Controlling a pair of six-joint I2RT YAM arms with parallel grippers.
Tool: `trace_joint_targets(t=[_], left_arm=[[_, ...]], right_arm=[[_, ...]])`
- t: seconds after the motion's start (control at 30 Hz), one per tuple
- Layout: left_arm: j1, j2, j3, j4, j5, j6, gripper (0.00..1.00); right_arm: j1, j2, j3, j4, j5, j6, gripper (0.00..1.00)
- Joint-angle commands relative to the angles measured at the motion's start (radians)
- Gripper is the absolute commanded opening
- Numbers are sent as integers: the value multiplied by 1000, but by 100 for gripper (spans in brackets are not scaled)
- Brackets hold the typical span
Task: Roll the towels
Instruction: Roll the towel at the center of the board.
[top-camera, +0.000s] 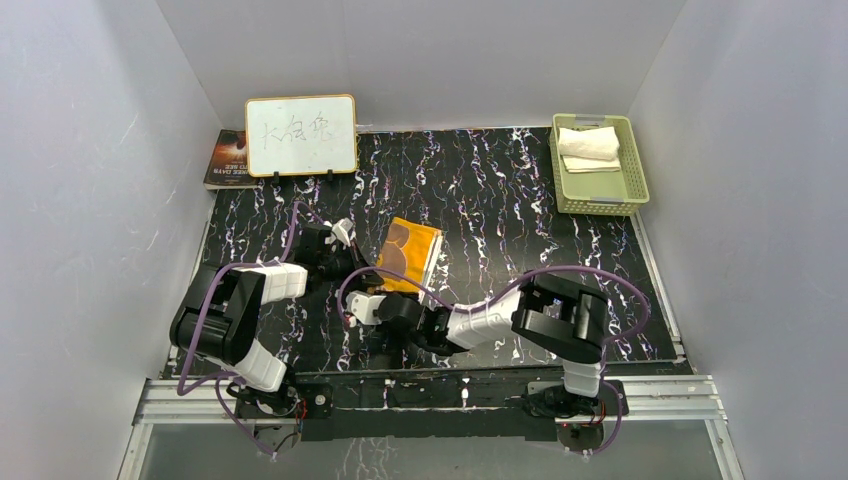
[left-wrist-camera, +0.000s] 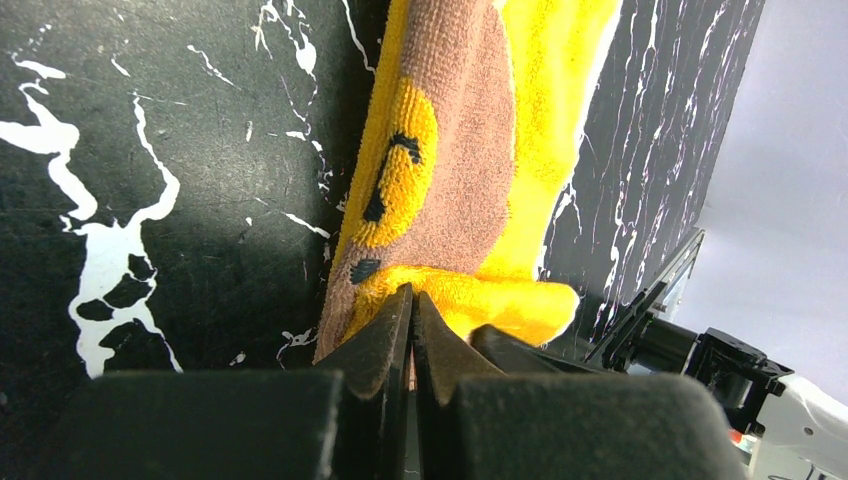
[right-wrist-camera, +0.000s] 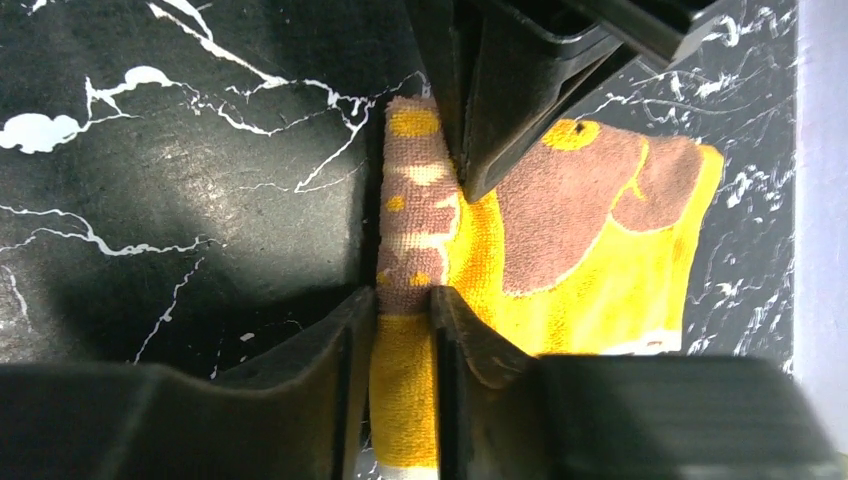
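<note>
The orange-yellow towel (top-camera: 410, 255) lies on the black marbled mat, its brown dog print facing up (right-wrist-camera: 600, 260). Its near-left edge is folded over into a thick strip. My left gripper (top-camera: 362, 262) is shut on the far end of that strip, where a yellow fold (left-wrist-camera: 500, 300) curls up at the tips (left-wrist-camera: 412, 292). My right gripper (top-camera: 385, 290) has the near end of the strip between its fingers (right-wrist-camera: 403, 295), and both touch the cloth. The left fingers (right-wrist-camera: 500, 120) show at the top of the right wrist view. The cream-white towel (top-camera: 590, 143) lies folded in the basket.
A green basket (top-camera: 640, 180) stands at the back right corner of the mat. A white board with writing (top-camera: 300, 136) leans on the back wall, with a book (top-camera: 225, 158) to its left. Grey walls close in both sides.
</note>
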Motion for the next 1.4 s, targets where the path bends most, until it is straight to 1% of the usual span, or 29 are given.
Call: trace_joint_targets(t=[0.0,0.1,0.13,0.17,0.27,0.33,0.37,0.4,0.47,0.5,0.57,0.67,0.77,0.87,0.9,1.03,1.2,1.37], left_arm=[[2,23,1,-83,-27,38,0],[3,19,13,-97,-22,43,0],[3,16,21,-106,-27,50,0],[2,14,29,-119,-32,58,0],[4,-6,66,-162,-36,78,0],[9,-53,93,-196,-40,76,0],[15,-89,107,-209,-49,69,2],[22,-129,121,-226,-60,63,10],[42,-186,157,-267,-78,62,31],[54,-223,178,-290,-81,67,39],[74,-254,219,-354,-76,82,47],[91,-282,248,-401,-54,103,49],[95,-318,234,-409,-29,98,49],[97,-362,194,-383,6,73,49],[96,-377,176,-375,15,65,49],[96,-435,133,-362,35,48,49],[97,-458,110,-361,82,45,49],[96,-474,96,-344,139,42,48]], right_arm=[[-16,38,29,-110,-29,61,19],[-23,18,37,-162,-66,102,8],[-28,5,42,-184,-94,125,2],[-36,-11,50,-212,-135,153,0],[-73,-53,105,-326,-325,232,0],[-91,-81,133,-393,-436,277,0],[-97,-98,142,-416,-485,294,0],[-103,-119,145,-434,-524,309,0],[-116,-166,147,-453,-606,338,0],[-124,-183,145,-459,-652,358,0],[-155,-209,144,-463,-739,389,0],[-226,-222,135,-441,-883,457,0],[-309,-193,143,-428,-1017,550,0],[-380,-121,189,-450,-1139,647,0],[-400,-64,223,-468,-1176,674,0],[-437,31,290,-495,-1322,744,0],[-451,89,330,-465,-1424,837,0],[-501,97,293,-352,-1456,956,0]])
